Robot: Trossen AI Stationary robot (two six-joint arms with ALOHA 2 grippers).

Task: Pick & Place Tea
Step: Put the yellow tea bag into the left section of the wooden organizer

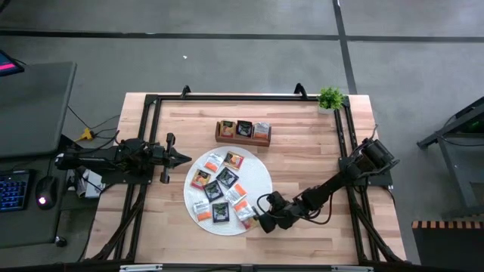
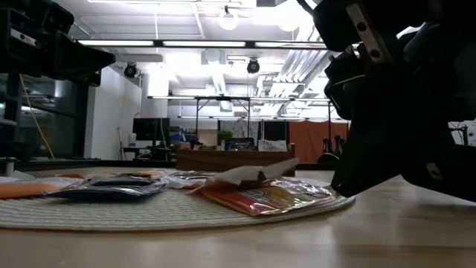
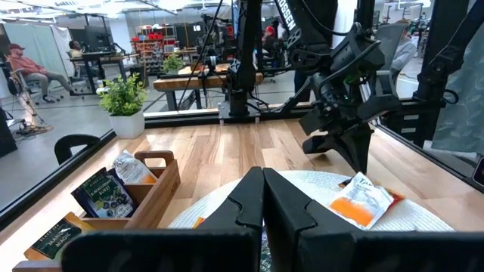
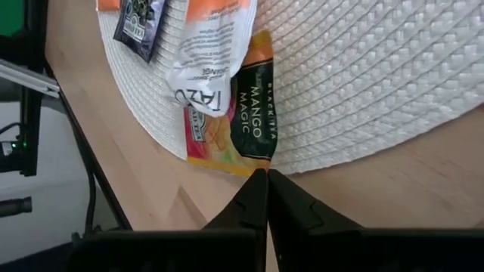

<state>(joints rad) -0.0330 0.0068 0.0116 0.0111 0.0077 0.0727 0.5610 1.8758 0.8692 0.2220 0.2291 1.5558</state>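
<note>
Fingers of the right gripper [image 4: 266, 172] found pressed together, tips touching the edge of the orange-and-black tea sachet [image 4: 234, 113] overhanging the rim of the white mat [image 4: 363, 83], a spot probably chosen as the easiest corner to pinch; could not confirm an actual pinch on the packet. Saw a white sachet [image 4: 208, 68] lying partly across it, so judged a lift likely to drag both. Noted the left gripper [image 1: 185, 158] shut too, parked idle beside the mat, with 3 sachets standing sorted in the wooden tray [image 1: 219, 140] and the rest spread flat on the mat, awaiting pickup.
</note>
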